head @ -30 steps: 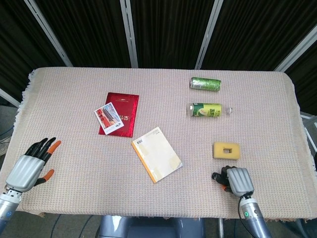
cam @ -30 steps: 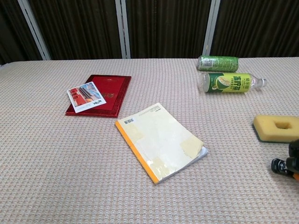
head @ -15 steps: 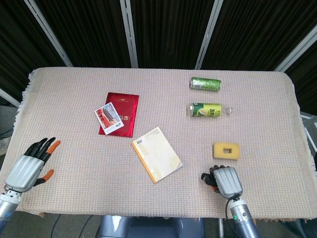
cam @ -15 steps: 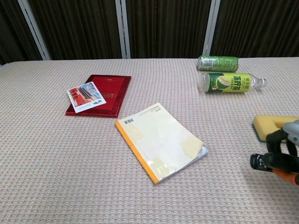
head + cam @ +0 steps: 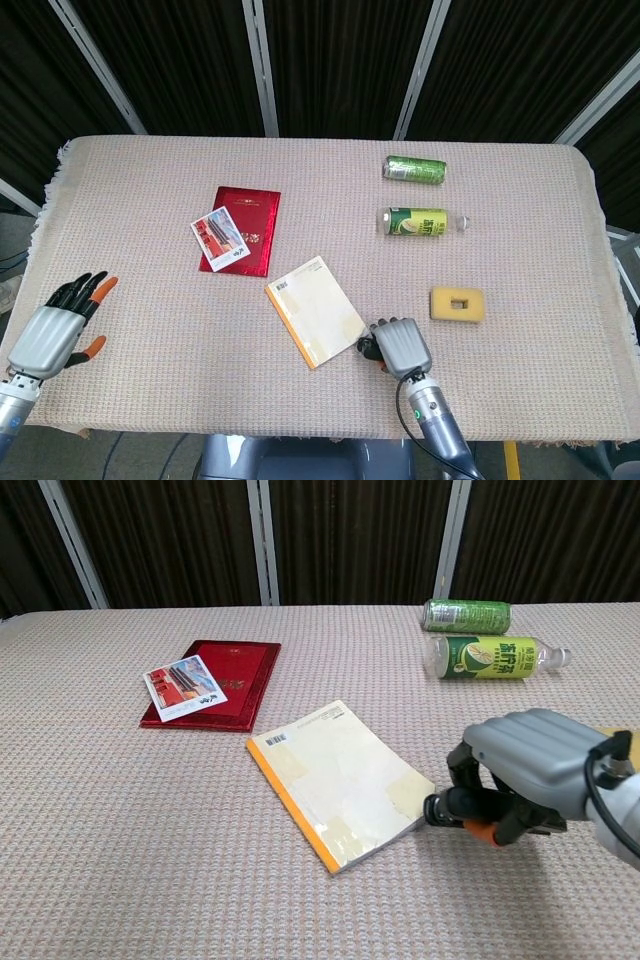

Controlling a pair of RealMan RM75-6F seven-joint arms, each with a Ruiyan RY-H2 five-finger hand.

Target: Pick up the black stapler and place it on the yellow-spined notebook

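Note:
The yellow-spined notebook [image 5: 315,311] [image 5: 340,778] lies flat at the table's middle front, its cream cover up. My right hand [image 5: 400,346] [image 5: 518,770] hovers just off the notebook's near right corner, fingers curled around the black stapler [image 5: 450,806]. Only a dark end of the stapler [image 5: 368,348] pokes out of the hand toward the notebook; the rest is hidden inside the grip. My left hand [image 5: 52,334] hovers at the table's front left edge, fingers spread and holding nothing; it shows only in the head view.
A red booklet [image 5: 243,228] [image 5: 215,683] with a picture card on it lies left of the notebook. A green can [image 5: 414,169] [image 5: 466,615] and a green-labelled bottle [image 5: 415,222] [image 5: 490,657] lie at the back right. A yellow sponge [image 5: 458,303] sits right of my right hand.
My right hand has carried the stapler leftward from the front right of the table, past the sponge, to the notebook's right corner. The left hand has barely shifted.

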